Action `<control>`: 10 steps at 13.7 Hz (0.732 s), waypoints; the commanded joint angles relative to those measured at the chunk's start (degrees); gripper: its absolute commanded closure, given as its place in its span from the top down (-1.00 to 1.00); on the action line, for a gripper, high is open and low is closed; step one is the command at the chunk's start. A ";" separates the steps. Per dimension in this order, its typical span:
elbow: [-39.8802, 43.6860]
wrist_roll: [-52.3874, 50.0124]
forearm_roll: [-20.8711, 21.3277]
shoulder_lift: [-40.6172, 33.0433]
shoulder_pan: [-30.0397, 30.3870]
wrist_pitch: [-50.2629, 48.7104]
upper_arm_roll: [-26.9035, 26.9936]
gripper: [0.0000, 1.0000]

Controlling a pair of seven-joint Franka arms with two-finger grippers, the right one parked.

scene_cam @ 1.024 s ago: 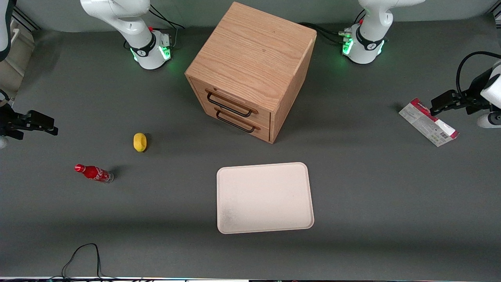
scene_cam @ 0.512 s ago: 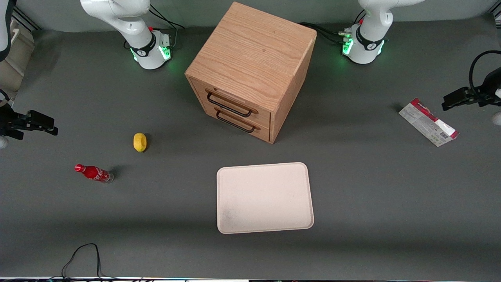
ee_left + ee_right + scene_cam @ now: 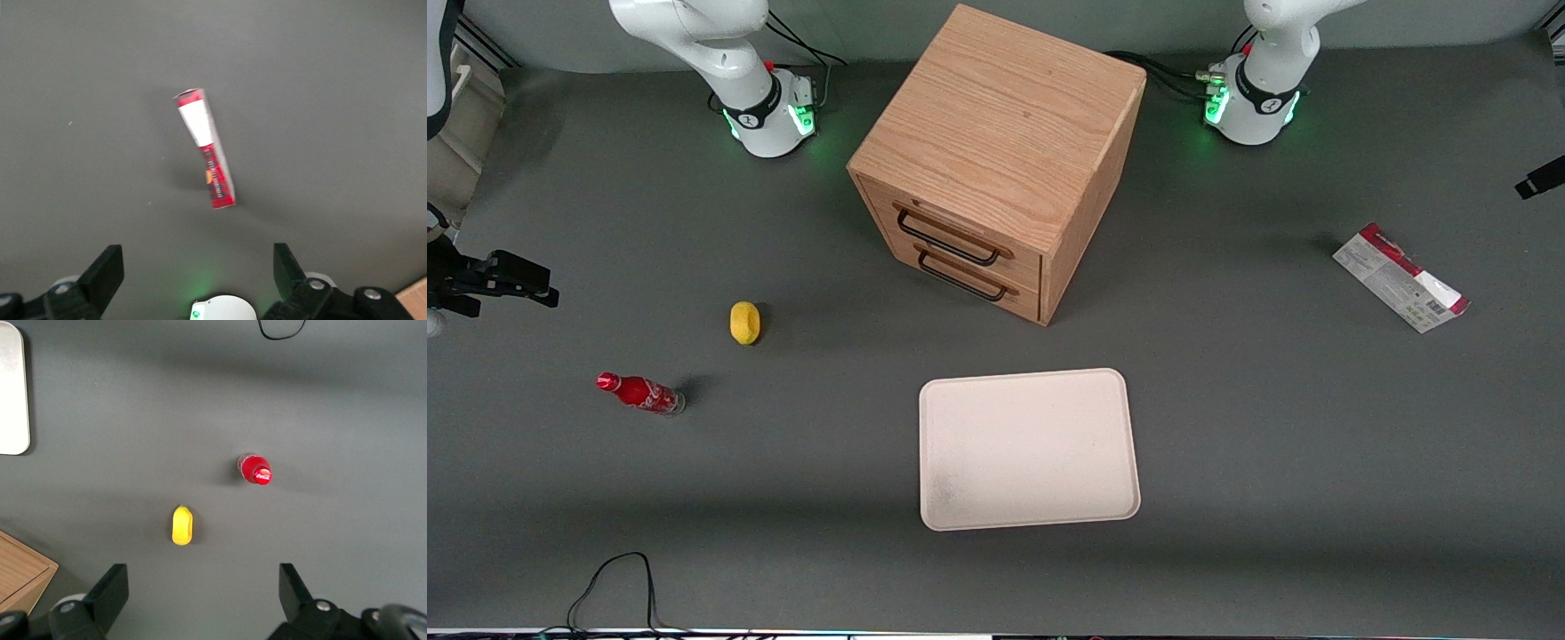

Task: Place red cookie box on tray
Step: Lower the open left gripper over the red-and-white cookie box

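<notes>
Currently gripper (image 3: 199, 273) jaws spread wide, empty, hovering above red cookie box (image 3: 205, 149); box centred between fingers, long axis roughly crossing finger line, well apart from tray (image 3: 1028, 448).

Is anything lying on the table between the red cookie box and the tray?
No. In the front view only bare grey table separates the red cookie box from the tray. The gripper hangs open above the box.

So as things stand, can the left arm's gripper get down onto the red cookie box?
Probably yes. The gripper hangs open above the red cookie box, which lies alone on bare table with nothing over or beside it.
</notes>
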 commanded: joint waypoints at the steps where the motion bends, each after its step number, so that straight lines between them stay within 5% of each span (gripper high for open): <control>1: -6.24 -1.11 -0.27 -4.87 2.73 2.55 -0.73 1.00; 6: -13.11 -0.94 -0.88 -8.92 4.68 6.41 -0.81 1.00; 10: -23.80 -1.03 -2.46 -8.22 4.77 20.43 -0.81 1.00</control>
